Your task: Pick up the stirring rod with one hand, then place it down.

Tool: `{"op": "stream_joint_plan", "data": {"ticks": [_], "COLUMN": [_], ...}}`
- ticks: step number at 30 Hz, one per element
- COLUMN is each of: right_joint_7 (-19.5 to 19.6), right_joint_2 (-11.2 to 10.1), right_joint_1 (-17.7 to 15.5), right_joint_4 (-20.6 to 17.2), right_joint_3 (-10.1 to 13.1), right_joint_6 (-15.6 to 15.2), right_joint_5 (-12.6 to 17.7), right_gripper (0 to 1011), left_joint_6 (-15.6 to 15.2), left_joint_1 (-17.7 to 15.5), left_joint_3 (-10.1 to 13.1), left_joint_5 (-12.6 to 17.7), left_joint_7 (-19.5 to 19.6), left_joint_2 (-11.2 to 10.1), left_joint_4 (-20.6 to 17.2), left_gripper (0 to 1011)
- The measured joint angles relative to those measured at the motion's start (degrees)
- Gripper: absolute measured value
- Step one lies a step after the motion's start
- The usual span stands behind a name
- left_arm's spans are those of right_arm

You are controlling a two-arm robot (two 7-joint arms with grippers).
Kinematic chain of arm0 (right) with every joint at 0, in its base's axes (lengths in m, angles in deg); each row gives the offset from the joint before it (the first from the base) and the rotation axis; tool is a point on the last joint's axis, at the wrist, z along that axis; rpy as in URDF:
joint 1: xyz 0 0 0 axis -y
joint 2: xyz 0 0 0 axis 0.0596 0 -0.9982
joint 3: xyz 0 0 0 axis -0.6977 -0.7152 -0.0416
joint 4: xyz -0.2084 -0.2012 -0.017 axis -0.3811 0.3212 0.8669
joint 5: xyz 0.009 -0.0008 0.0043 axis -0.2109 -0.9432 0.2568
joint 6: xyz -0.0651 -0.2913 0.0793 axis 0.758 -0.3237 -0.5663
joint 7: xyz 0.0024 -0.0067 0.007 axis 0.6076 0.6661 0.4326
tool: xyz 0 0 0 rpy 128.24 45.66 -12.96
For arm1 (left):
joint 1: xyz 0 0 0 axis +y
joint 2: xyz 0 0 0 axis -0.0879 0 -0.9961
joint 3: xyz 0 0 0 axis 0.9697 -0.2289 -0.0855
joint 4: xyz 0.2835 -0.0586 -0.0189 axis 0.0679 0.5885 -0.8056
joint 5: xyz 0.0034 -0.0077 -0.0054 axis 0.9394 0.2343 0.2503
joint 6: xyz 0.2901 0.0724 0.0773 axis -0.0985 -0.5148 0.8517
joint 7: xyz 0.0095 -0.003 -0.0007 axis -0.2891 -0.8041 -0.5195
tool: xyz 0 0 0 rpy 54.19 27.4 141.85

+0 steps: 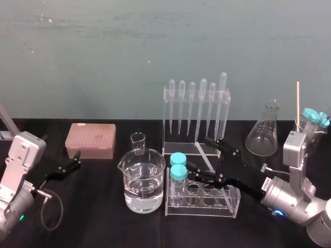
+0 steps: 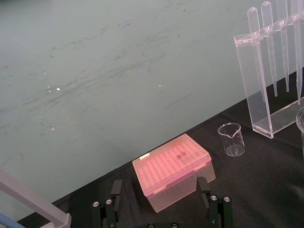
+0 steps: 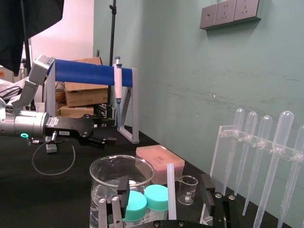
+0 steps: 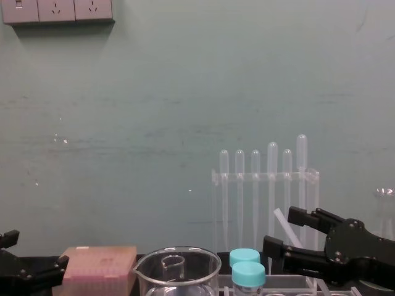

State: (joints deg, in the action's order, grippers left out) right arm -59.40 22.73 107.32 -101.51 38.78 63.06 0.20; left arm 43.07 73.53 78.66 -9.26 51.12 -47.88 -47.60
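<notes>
Black tabletop (image 1: 103,222), counts: one translucent-white stirring rod (image 1: 204,157), six clear bulb-topped plastic pipettes (image 1: 202,103) hanging in one clear acrylic pipette stand (image 1: 227,103), two teal-capped tubes (image 1: 178,166) in one clear test-tube rack (image 1: 227,207), one large glass beaker of clear liquid (image 1: 140,194), one small empty glass beaker (image 1: 138,143), one conical glass flask (image 1: 264,137), one pink lidded tip box (image 1: 90,139).

Rod is long, thin and straight, even in thickness, flat-cut at the visible end. It sits tilted just in front of the pipette stand's base and leans in the test-tube rack.

Right gripper (image 1: 197,153), black with angular fingers, reaches in over the test-tube rack. Its jaws are spread wide, one each side of the rod. In the right wrist view the rod runs up the gap, with neither finger touching it.

Left gripper (image 1: 75,161) is at the table's left, near the pink box, jaws spread and holding nothing.

Small label on the right arm is too small to read.
</notes>
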Motion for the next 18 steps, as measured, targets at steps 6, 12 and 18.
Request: {"op": "stream_joint_plan", "data": {"ticks": [6, 12, 18], "right_joint_7": [0.13, 2.15, 5.74], "right_joint_2": [0.2, 0.85, 0.78], "right_joint_1": [0.5, 2.5, 1.68], "right_joint_4": [-0.04, -1.43, -3.8], "right_joint_3": [0.29, 3.1, 7.34], "right_joint_6": [1.31, 7.17, 10.06], "right_joint_5": [-0.27, -0.83, -0.87], "right_gripper": [1003, 1003, 1003], "left_joint_6": [0.0, 0.0, 0.0], "left_joint_1": [0.0, 0.0, 0.0], "left_joint_3": [0.0, 0.0, 0.0], "left_joint_5": [0.0, 0.0, 0.0], "left_joint_7": [0.0, 0.0, 0.0], "left_joint_2": [0.0, 0.0, 0.0], "left_joint_4": [0.0, 0.0, 0.0], "left_gripper": [1000, 1000, 1000]}}
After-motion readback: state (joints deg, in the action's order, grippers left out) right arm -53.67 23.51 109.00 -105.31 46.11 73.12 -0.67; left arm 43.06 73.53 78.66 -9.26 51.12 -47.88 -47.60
